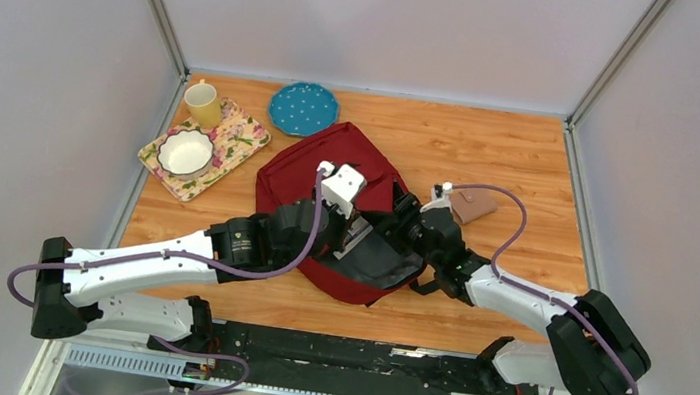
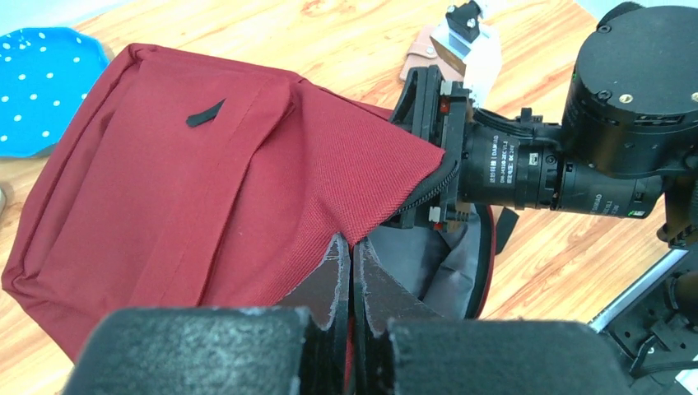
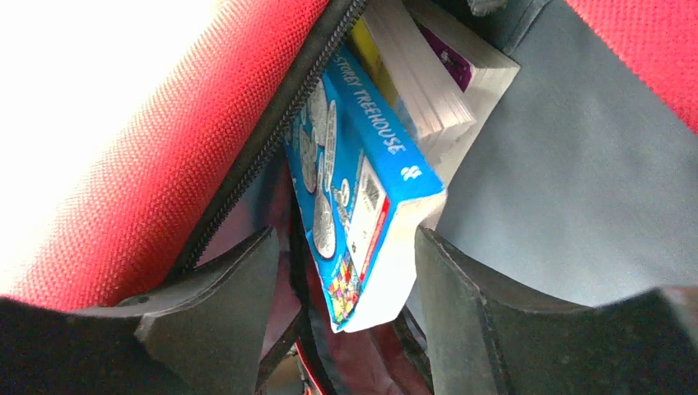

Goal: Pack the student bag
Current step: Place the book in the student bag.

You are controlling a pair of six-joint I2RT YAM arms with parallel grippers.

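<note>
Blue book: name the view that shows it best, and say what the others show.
Right wrist. The blue book appears close up, title partly readable, between the right gripper's open fingers inside the bag. Top external and left wrist show the bag but not the book; it is hidden inside.

Bright even light; glare bleaches student bag (image 3: 189, 148) rim.

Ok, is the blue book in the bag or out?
In. The blue book lies past the student bag zipper, against grey lining, with the right gripper open around it.
</note>
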